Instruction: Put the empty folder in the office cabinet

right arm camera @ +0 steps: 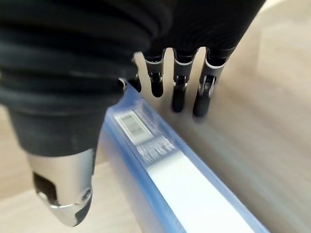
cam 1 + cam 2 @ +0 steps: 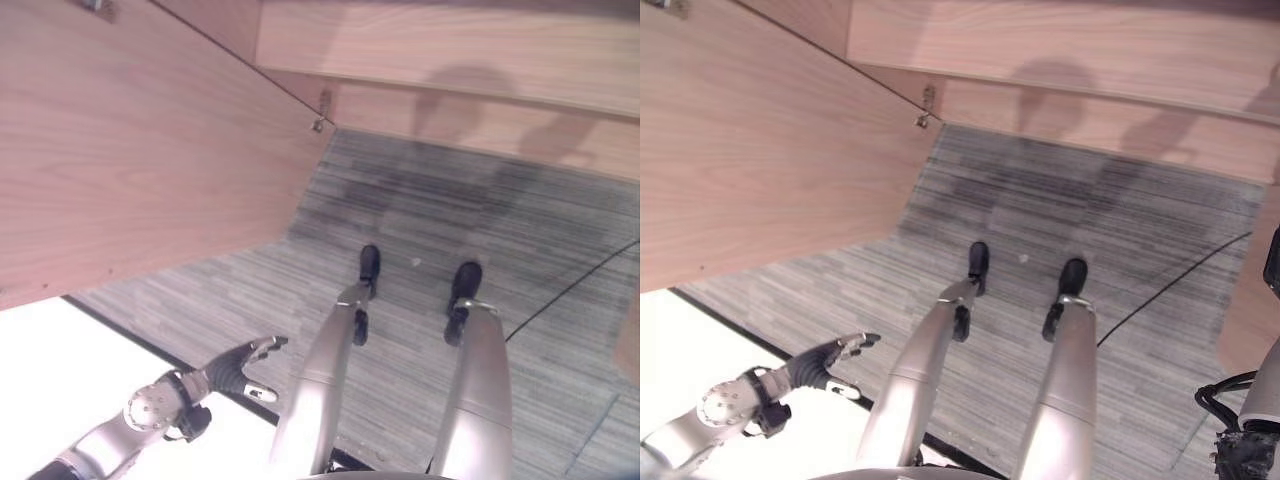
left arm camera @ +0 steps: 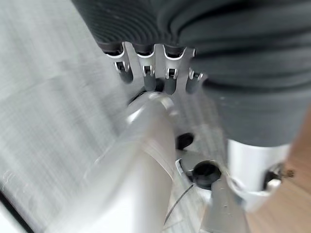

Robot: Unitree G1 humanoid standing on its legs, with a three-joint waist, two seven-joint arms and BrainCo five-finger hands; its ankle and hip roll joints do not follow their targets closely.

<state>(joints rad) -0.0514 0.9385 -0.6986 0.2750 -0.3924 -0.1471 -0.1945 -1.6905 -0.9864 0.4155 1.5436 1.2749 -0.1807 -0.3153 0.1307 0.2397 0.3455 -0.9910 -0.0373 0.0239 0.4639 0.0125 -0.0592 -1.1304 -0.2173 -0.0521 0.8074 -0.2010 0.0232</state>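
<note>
A translucent blue folder (image 1: 160, 170) with a white spine label and a barcode sticker stands on pale wood in the right wrist view. My right hand (image 1: 177, 92) is over it, its fingers hanging relaxed just past the folder's far side and its thumb (image 1: 63, 194) on the near side. Neither is visibly pressed on it. Low on my left, my left hand (image 2: 240, 368) reaches out with straight fingers and holds nothing. The wooden cabinet (image 2: 450, 50) runs across the top of the eye views.
An open wooden cabinet door (image 2: 140, 140) slants across the upper left, with a metal hinge (image 2: 320, 112) at its inner edge. A white stretch of floor lies under my left arm. Grey striped carpet (image 2: 450, 210) covers the floor in front of the cabinet.
</note>
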